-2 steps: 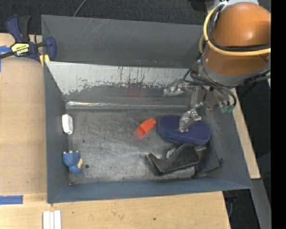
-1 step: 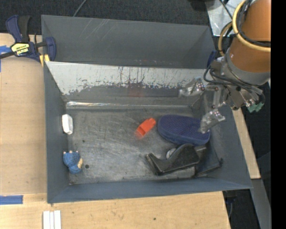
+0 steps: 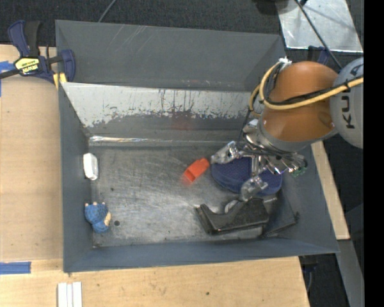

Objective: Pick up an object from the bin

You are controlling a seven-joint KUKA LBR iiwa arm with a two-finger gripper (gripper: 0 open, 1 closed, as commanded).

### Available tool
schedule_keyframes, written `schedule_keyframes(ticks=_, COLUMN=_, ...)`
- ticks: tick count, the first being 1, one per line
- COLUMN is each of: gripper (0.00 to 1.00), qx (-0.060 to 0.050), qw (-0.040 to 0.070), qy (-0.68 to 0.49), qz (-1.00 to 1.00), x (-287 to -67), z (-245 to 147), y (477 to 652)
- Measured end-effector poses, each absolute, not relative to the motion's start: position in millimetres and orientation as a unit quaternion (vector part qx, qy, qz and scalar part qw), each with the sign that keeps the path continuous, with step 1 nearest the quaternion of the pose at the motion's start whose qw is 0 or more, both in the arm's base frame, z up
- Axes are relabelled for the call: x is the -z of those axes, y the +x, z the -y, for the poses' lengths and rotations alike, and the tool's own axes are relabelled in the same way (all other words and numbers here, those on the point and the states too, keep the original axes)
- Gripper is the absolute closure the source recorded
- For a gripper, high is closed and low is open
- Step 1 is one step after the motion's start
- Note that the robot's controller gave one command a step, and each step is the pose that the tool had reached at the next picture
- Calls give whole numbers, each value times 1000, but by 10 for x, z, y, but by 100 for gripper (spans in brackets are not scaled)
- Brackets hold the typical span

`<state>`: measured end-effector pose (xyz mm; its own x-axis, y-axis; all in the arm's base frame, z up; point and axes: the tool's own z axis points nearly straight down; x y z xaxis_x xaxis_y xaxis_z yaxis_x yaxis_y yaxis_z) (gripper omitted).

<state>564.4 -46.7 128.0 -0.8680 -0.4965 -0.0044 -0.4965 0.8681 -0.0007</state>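
The grey metal bin [image 3: 166, 56] takes up most of what I see from here, its floor largely bare. The arm comes in on the right under its orange cover, and the gripper [image 3: 239, 169] hangs low at the right side of the floor. Its two metal fingertips [image 3: 225, 152] stand well apart, so I read the claw as open with nothing held.

Directly beneath it lies a dark blue rounded thing [image 3: 233, 176], low and domed, perhaps a soft pouch or cap; I cannot tell which. It sits near the right wall, just behind a flat black object [image 3: 233, 217] that looks the bulkiest piece in the bin.

The blue thing looks light and somewhat yielding, so it should give under a squeeze rather than slip. A pinch across its raised edge looks safer than one across the full dome.

A small orange block [image 3: 195, 170] lies just to its left. Well apart, by the left wall, are a little blue figure [image 3: 97, 216] and a white scrap [image 3: 90, 165].
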Motion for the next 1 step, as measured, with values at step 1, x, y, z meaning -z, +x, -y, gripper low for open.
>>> schedule_keyframes(ticks=1, gripper=0, qx=3, qw=16, qy=-198, qz=-980, x=-1182, z=541, y=5612)
